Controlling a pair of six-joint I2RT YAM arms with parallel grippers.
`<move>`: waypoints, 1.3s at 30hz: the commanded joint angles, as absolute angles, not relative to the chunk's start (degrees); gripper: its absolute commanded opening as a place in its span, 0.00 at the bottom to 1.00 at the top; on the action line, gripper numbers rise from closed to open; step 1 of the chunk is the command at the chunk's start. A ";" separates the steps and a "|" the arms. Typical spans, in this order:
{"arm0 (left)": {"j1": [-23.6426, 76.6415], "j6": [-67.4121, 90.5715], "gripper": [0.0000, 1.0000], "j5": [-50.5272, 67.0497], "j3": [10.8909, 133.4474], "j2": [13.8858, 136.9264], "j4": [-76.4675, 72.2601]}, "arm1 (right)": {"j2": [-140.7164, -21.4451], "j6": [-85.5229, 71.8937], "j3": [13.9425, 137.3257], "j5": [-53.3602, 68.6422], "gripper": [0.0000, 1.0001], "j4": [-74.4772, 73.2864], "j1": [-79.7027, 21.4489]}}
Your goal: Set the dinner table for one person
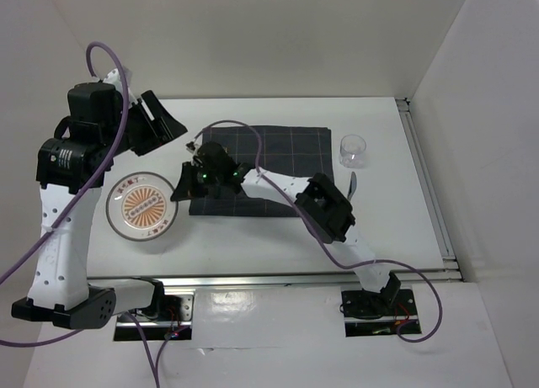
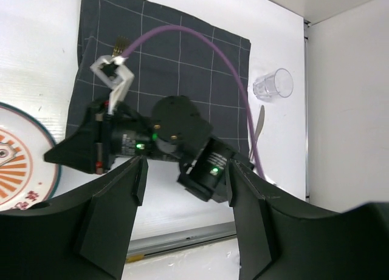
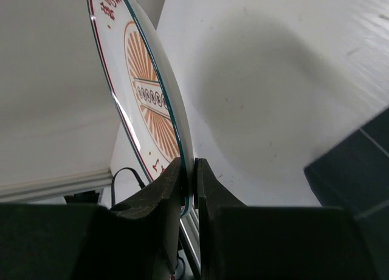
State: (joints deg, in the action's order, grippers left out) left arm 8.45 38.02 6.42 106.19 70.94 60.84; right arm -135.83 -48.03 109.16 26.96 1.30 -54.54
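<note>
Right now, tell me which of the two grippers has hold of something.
The right gripper: its jaws are pinched on the rim of the orange-patterned plate. The left gripper hangs open and empty.

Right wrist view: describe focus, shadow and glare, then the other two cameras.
Right wrist view: the right gripper, shut on the plate rim, is a dark, soft silhouette; a thin glare streak runs along the plate; its broad shadow lies on the dinner table. Left wrist view: the left gripper is unlit, the checked mat crisp. Top view: even light, the glass faint.
</note>
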 commanded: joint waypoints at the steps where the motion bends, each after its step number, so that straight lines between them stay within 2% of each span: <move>1: 8.53 39.02 0.71 7.65 108.72 71.10 58.54 | -127.28 -48.96 105.65 26.56 0.00 2.64 -53.88; 5: 8.53 39.55 0.71 7.65 110.03 71.10 57.92 | -122.63 -48.35 105.12 24.26 0.00 -4.73 -50.81; 11: 8.53 39.55 0.71 9.31 108.55 71.10 55.20 | -113.48 -45.70 96.34 21.70 0.00 -13.34 -41.59; 21: 8.53 39.55 0.71 10.46 107.92 72.77 54.05 | -100.55 -44.03 78.59 24.34 0.00 -13.81 -22.78; 27: 8.53 39.02 0.71 10.46 107.93 73.83 53.53 | -101.16 -43.51 74.36 29.36 0.00 -11.60 -16.00; 39: 8.00 40.08 0.71 11.07 105.56 74.88 51.42 | -106.96 -43.95 71.98 33.75 0.00 -7.82 -13.89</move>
